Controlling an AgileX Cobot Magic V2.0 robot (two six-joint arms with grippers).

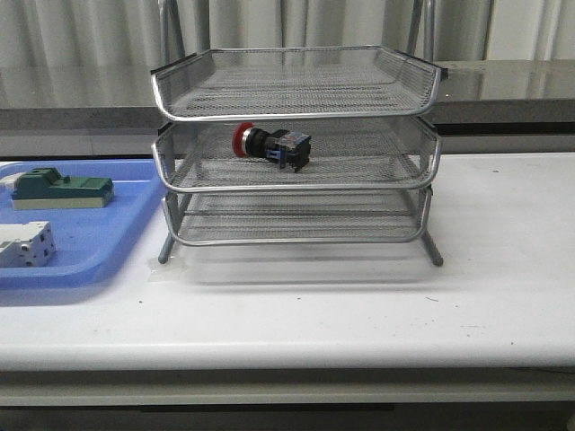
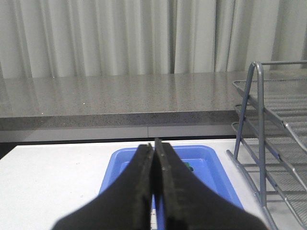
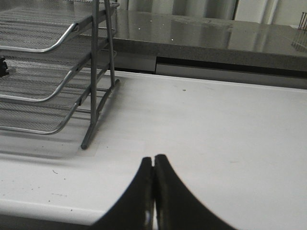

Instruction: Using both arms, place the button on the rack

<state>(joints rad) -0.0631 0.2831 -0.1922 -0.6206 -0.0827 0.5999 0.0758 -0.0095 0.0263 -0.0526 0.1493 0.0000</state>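
1. The small push-button switch with a red mushroom cap, black cylindrical body and blue rear block [image 1: 272, 145] lies on its side on the middle tier of the three-tier silver wire-mesh letter tray rack [image 1: 296, 153], a little toward the robot's left of that tier's centre.
2. Its long axis runs roughly across the tier, nearly parallel to the front rim: the red cap points toward the robot's left, the blue block toward its right and slightly forward (the mesh rim hides part of its underside).
3. Nothing touches the button; neither arm shows in the front view, so both stand well apart from it, on the near side of the rack.
4. The left gripper [image 2: 154, 148] has its two black fingers pressed together with nothing between them. It hangs over the flat blue plastic tray [image 2: 217, 165], with the rack off to its right.
5. The right gripper [image 3: 153, 160] is likewise closed and empty, over the bare white tabletop [image 3: 216, 129], the rack's frame to its left. A dark sliver at the picture's edge on the middle tier may be the button's end; I cannot be sure.
6. Judging by where the button rests, the placing looks done. Which arm is nearer I cannot tell; any further reach would go forward and inward, across the button's axis.
7. On the blue tray, left of the rack, sit a green-topped block [image 1: 61, 189] and a white terminal block [image 1: 25, 244], both apart from the button.
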